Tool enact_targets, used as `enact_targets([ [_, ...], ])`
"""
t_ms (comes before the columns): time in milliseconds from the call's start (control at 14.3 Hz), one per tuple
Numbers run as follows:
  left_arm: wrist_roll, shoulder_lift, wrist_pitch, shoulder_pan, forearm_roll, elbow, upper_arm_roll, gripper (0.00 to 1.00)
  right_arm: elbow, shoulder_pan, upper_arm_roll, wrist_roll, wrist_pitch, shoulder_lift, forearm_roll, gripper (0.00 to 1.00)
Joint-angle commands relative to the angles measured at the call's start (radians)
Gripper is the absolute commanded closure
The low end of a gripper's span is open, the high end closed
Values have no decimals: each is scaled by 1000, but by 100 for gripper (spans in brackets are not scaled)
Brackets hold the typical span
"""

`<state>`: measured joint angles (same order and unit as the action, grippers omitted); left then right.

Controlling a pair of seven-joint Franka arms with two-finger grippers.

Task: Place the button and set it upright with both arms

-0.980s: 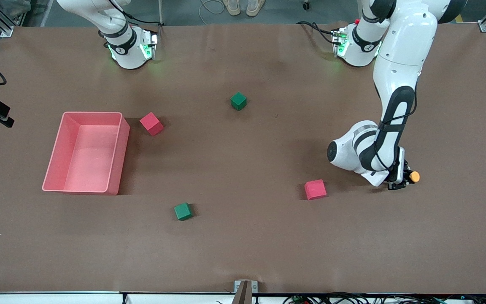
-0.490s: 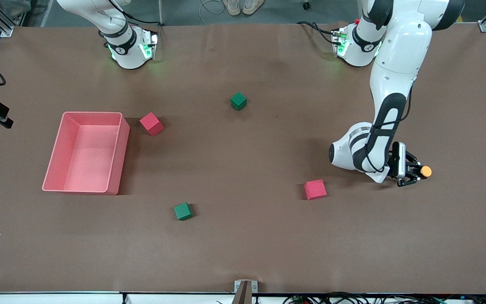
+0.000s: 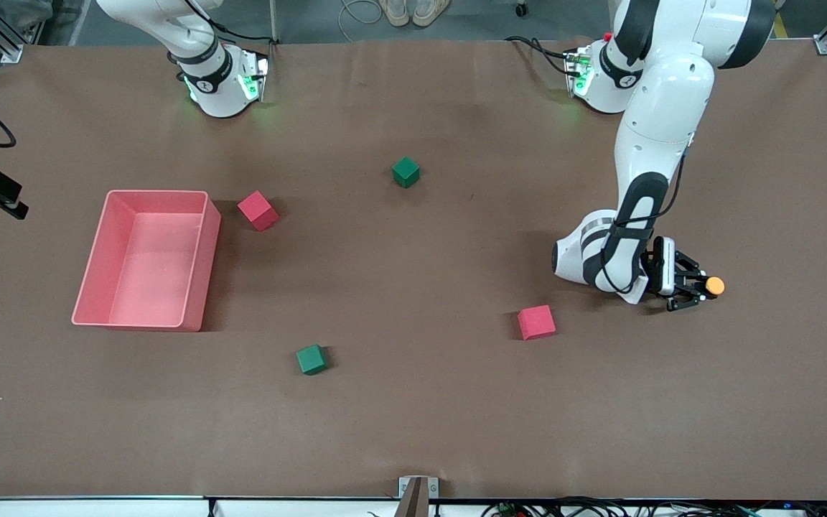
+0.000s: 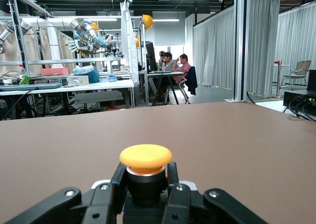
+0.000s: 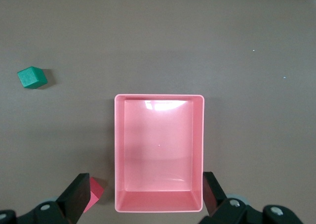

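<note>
One brown table, busy lab bkgd

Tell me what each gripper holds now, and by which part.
The left gripper holds the button by its black body; the orange cap sticks out. The right gripper, open, holds nothing.

Left gripper horizontal, fingers clamped; right gripper spread, overhead.
</note>
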<state>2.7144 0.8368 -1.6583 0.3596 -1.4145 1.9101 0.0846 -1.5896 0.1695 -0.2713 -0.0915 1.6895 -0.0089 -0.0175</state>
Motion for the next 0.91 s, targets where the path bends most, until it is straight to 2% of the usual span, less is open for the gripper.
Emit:
enact_targets([
  [0,30,-1,19,5,-20,-3,1,99,0,5,3,-5,-5,-2,-2,0],
  [840,91,36,17,5,-20,-14,-3,99,-4,42,3,-5,-16,4,-2,0],
])
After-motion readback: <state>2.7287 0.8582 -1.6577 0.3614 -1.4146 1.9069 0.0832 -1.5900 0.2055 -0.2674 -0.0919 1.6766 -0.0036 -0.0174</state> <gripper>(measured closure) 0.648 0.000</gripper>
